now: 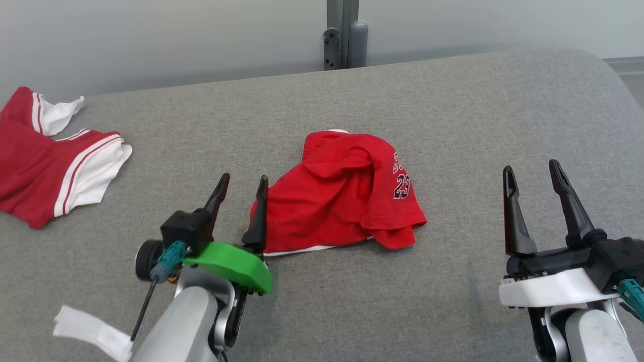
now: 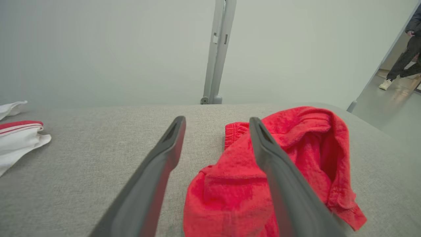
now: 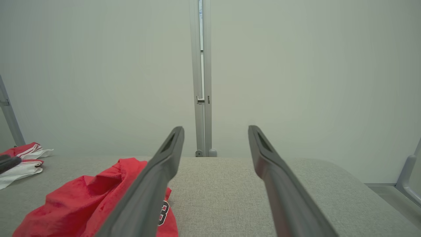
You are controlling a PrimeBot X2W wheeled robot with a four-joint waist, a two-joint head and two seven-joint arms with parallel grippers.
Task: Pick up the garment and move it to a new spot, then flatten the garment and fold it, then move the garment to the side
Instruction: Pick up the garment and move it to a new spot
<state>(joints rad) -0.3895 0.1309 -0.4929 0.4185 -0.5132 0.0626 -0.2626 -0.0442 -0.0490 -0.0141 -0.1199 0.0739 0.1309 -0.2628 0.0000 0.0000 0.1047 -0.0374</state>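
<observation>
A crumpled red garment (image 1: 342,193) with the number 23 printed on it lies in a heap at the middle of the grey table (image 1: 453,115). My left gripper (image 1: 242,179) stands open at the heap's left edge, its right finger above the cloth. In the left wrist view the red garment (image 2: 296,154) lies under and to the right of the open left gripper (image 2: 217,121). My right gripper (image 1: 532,168) is open well to the right of the heap, with nothing between its fingers. In the right wrist view the garment (image 3: 82,197) sits low left of the right gripper (image 3: 215,129).
A second red and white garment (image 1: 45,161) lies at the table's far left. A grey post (image 1: 344,32) stands behind the far edge. A white tag (image 1: 90,329) hangs by my left arm. A person's legs (image 2: 403,61) show through a doorway at the far right.
</observation>
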